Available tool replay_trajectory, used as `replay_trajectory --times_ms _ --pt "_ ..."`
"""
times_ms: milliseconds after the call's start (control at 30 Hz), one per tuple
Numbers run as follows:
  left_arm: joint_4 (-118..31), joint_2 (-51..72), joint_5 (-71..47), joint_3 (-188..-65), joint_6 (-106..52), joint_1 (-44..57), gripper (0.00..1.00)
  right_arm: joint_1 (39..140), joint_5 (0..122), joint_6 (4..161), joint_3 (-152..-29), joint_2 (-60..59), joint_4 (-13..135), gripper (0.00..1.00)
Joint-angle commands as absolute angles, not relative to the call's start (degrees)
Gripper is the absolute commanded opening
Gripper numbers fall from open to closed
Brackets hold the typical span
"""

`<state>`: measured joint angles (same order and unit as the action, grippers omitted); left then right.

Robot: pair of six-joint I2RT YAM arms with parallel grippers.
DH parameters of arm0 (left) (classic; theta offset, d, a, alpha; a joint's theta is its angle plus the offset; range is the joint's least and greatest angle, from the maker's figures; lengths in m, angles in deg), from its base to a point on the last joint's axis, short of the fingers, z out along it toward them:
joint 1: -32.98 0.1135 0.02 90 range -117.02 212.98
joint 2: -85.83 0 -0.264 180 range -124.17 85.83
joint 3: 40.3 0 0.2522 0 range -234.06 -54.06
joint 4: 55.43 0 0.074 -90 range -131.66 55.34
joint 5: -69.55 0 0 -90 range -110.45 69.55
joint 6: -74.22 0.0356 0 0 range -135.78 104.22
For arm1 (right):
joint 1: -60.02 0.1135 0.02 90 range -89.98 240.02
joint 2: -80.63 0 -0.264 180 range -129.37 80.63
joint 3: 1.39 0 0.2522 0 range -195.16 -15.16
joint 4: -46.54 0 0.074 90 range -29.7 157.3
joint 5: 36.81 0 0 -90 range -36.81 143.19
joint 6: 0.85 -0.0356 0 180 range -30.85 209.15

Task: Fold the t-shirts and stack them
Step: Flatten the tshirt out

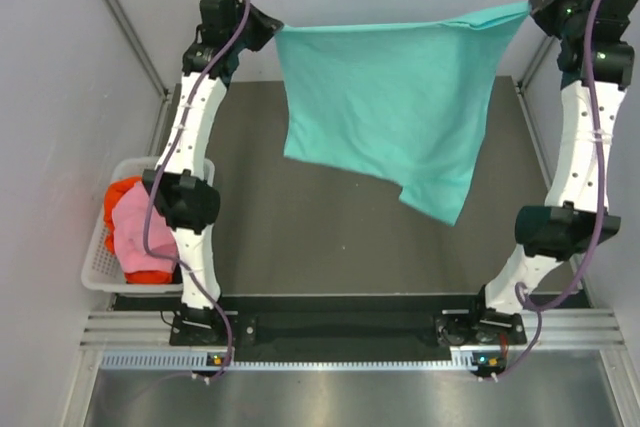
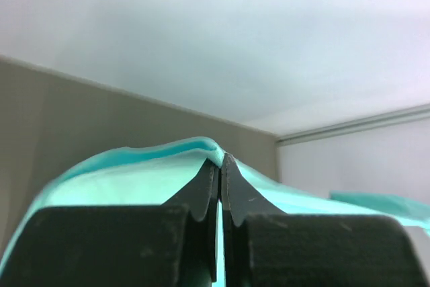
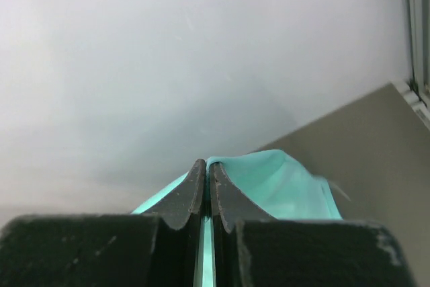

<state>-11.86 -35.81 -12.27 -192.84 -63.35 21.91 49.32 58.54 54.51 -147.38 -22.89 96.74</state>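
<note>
- While the teal t-shirt (image 1: 390, 107) hangs spread in the air between the two arms, well above the desk (image 1: 290, 237), the step in hand reads as the opening-out before the first fold
- left jaws clenched on one upper corner of the cloth, with teal fabric bunched over the tips in the left wrist view; right jaws likewise clamped on the opposite upper corner
- top edge taut and near level between the two grips; lower edge uneven, its right-hand corner drooping lowest; sleeves not told apart from the folds
- pink t-shirt (image 1: 135, 232) and red-orange t-shirt (image 1: 122, 192) heaped in the white basket (image 1: 95, 262) at the left of the desk, waiting their turn; no black one seen
- next move, as I judge it: lower both grips together, level, so the cloth lands flat on the desk, lower edge first; hold the top edge tense against wrinkles; let go only once it lies flat
</note>
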Motion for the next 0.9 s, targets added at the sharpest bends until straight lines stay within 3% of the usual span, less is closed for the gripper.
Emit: replay_trajectory --times_ms 0,167,433,633,867 --pt "-21.84 -23.97 -7.27 -187.13 -65.88 21.82 0.00 47.28 58.30 56.01 -149.92 -14.40 94.58 0.00" --pt "-32.61 -4.54 -5.94 -152.84 -66.06 21.73 0.00 46.31 55.40 57.59 -122.86 2.82 92.03 0.00" --pt "-31.91 17.42 -8.06 -121.51 -61.49 21.20 0.00 45.43 51.17 58.56 -83.08 25.07 92.82 0.00" --pt "-30.95 24.12 -5.87 -98.91 -61.92 21.11 0.00 45.43 52.66 53.99 -57.49 35.36 91.85 0.00" --pt "-28.05 29.05 -9.28 -82.47 -61.13 20.94 0.00 45.69 50.90 53.99 -46.88 39.32 97.30 0.00"
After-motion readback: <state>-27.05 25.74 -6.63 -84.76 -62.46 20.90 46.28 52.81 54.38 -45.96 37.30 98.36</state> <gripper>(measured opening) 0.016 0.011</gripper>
